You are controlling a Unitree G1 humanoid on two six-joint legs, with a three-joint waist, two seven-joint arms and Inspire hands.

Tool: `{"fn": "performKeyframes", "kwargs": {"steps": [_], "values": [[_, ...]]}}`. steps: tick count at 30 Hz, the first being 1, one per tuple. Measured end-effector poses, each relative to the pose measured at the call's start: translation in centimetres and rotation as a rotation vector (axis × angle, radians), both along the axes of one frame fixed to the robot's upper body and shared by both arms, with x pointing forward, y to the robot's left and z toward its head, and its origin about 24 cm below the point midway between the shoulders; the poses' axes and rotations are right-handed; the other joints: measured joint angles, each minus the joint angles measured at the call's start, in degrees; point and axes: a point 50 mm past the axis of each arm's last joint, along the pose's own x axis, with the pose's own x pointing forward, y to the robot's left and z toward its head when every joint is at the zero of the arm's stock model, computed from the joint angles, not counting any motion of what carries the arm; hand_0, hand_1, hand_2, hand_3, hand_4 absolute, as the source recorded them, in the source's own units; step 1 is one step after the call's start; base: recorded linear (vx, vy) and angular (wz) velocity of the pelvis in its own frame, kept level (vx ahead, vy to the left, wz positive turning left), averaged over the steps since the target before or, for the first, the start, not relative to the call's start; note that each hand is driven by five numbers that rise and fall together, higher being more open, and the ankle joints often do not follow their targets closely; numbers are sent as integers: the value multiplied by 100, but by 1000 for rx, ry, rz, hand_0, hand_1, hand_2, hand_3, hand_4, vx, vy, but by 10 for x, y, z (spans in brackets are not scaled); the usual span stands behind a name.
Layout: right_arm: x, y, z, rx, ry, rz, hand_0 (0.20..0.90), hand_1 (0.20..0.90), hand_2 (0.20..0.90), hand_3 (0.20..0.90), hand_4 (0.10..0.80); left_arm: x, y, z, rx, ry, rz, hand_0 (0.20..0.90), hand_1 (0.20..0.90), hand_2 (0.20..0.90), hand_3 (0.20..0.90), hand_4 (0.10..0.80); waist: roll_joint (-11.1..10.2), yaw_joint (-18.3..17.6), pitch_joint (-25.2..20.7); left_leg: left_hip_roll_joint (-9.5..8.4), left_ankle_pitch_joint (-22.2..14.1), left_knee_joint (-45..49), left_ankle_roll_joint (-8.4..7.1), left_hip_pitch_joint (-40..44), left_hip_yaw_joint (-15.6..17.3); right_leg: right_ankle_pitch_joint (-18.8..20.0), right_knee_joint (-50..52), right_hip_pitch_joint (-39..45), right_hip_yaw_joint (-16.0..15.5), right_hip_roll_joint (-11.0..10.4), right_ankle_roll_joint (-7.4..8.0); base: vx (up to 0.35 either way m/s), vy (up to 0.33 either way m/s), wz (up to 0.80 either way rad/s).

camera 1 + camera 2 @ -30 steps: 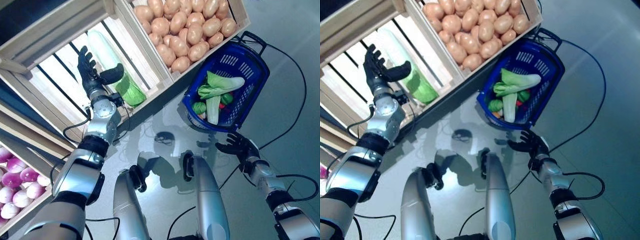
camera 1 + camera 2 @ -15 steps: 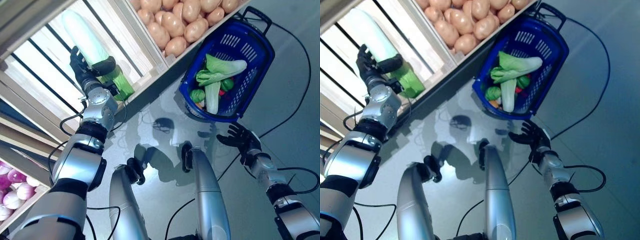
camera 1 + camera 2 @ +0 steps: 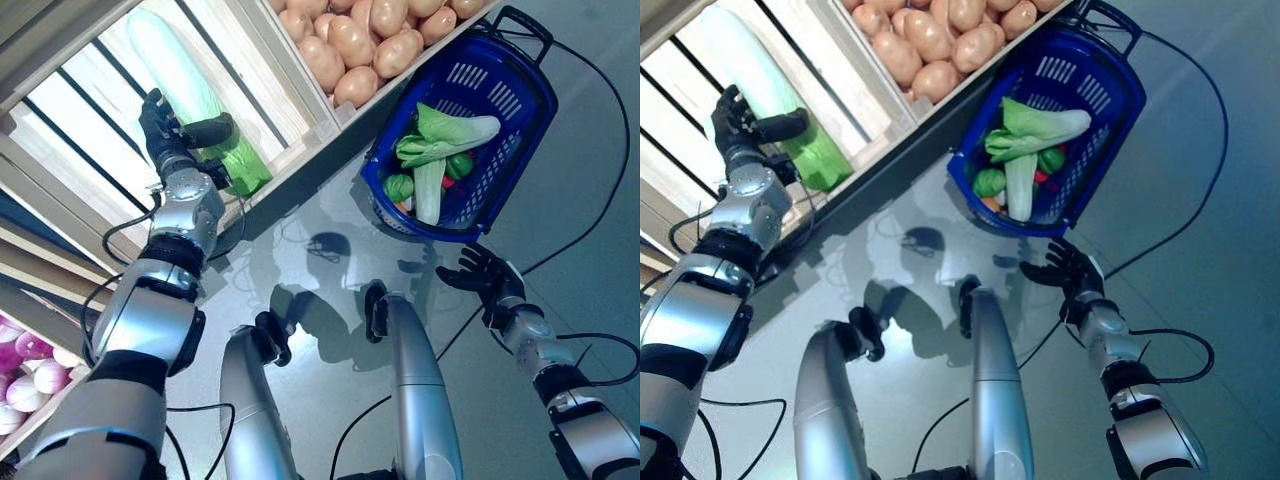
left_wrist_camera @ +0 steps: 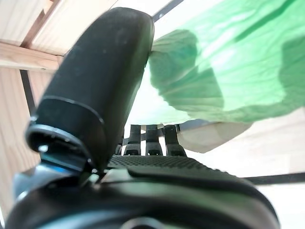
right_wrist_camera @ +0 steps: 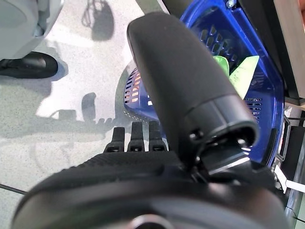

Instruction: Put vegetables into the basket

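A long cabbage [image 3: 178, 72], white with a green leafy end, lies in a slatted wooden crate [image 3: 95, 120]. My left hand [image 3: 167, 135] is up against it: the fingers are straight along one side and the thumb [image 4: 95, 81] reaches across the green part [image 4: 228, 71] without curling round it. The blue basket [image 3: 470, 75] stands on the floor to the right and holds bok choy [image 3: 450, 135] and other green vegetables. My right hand [image 3: 482, 282] hovers open just short of the basket's near end [image 5: 257, 95], holding nothing.
A crate of potatoes [image 3: 360, 40] sits between the cabbage crate and the basket. Purple onions [image 3: 30, 375] fill a lower crate at the far left. Wooden crate walls [image 3: 290, 75] hem in the cabbage. Grey floor lies around the basket.
The whole picture has shifted, so the camera has moved. My left hand has closed in on the cabbage, with its thumb now across the green part. The right hand has barely moved.
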Motion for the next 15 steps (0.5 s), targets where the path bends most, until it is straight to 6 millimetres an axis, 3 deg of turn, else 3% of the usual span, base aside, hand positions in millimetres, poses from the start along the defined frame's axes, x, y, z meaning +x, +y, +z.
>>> {"fn": "performKeyframes", "kwargs": {"steps": [8, 15], "values": [[-3, -2, -5, 0, 14, -5, 900, 900, 900, 900, 800, -1, 6, -7, -16, 26, -60, 300, 300, 300, 300, 400, -1, 6, 1, -71, 17, -85, 27, 161, -43, 9, -121, 211, -28, -9, 14, 0, -1, 1], [-8, -5, -11, 3, 39, -21, 900, 900, 900, 900, 800, -1, 0, -36, -33, 114, -109, 300, 300, 300, 300, 400, -6, -11, 3, -79, -43, -313, 22, 854, -30, 5, -381, 974, -150, -51, 14, 33, -7, 1]]}}
